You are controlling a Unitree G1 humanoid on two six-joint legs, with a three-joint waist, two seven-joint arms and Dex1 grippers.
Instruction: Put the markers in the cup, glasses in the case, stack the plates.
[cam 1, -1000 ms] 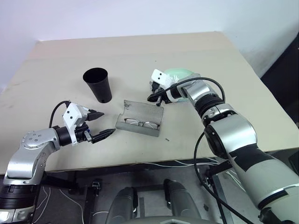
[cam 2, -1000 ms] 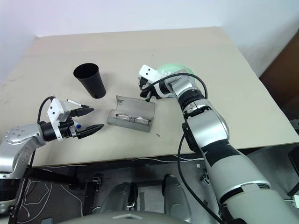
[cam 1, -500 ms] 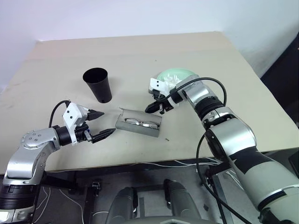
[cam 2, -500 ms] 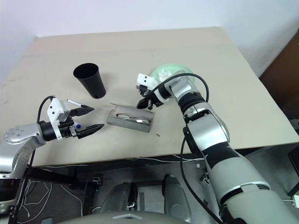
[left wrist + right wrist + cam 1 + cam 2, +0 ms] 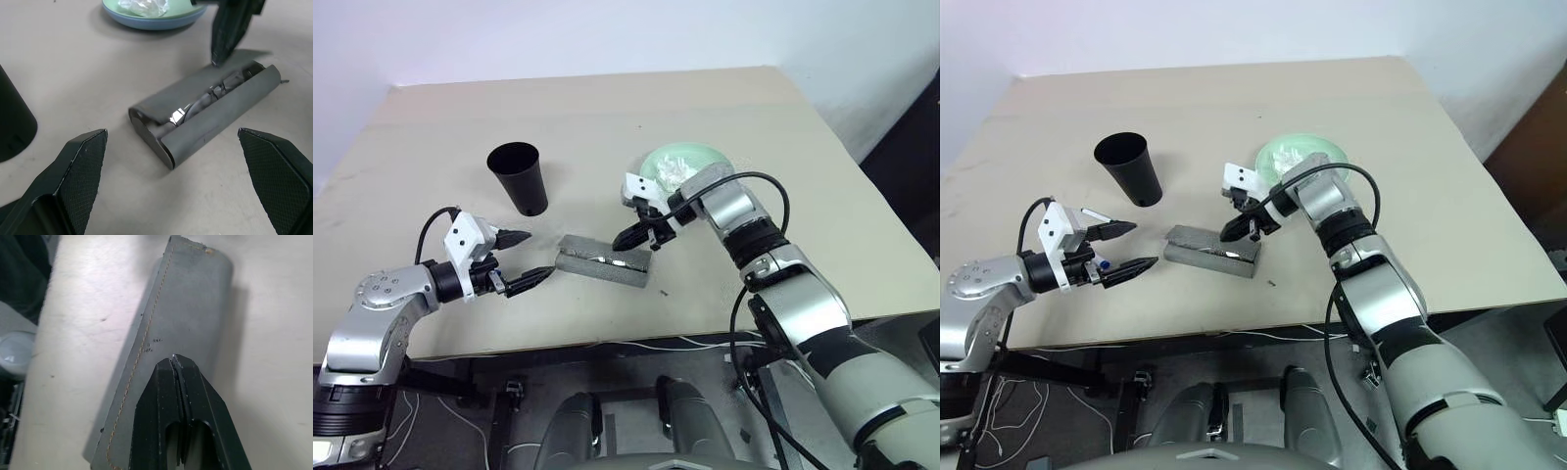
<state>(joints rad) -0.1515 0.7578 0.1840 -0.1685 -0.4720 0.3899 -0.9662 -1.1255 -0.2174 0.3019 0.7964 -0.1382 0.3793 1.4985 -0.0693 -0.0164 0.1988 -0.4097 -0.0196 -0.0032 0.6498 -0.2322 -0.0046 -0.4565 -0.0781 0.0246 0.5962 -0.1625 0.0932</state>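
The grey case [image 5: 602, 260] lies mid-table with its lid folded down almost flat. Through the remaining gap, the glasses [image 5: 213, 91] show inside. My right gripper [image 5: 621, 243] is shut, its tips pressing on the lid [image 5: 188, 308] near the case's right end. My left gripper [image 5: 539, 255] hangs open just left of the case, holding nothing. The black cup [image 5: 519, 177] stands upright behind it. One marker [image 5: 1090, 212] lies on the table behind the left fingers, and a blue cap [image 5: 1108, 264] peeks out between them. The plates [image 5: 681, 163] sit stacked, green on blue.
A crumpled white tissue [image 5: 142, 6] lies in the top plate. The table's front edge [image 5: 607, 341] runs close below the case. Bare tabletop stretches behind the cup and to the right of the plates.
My right gripper swung back toward me and down, folding the case lid from standing open to nearly flat over the glasses. The left arm stayed still.
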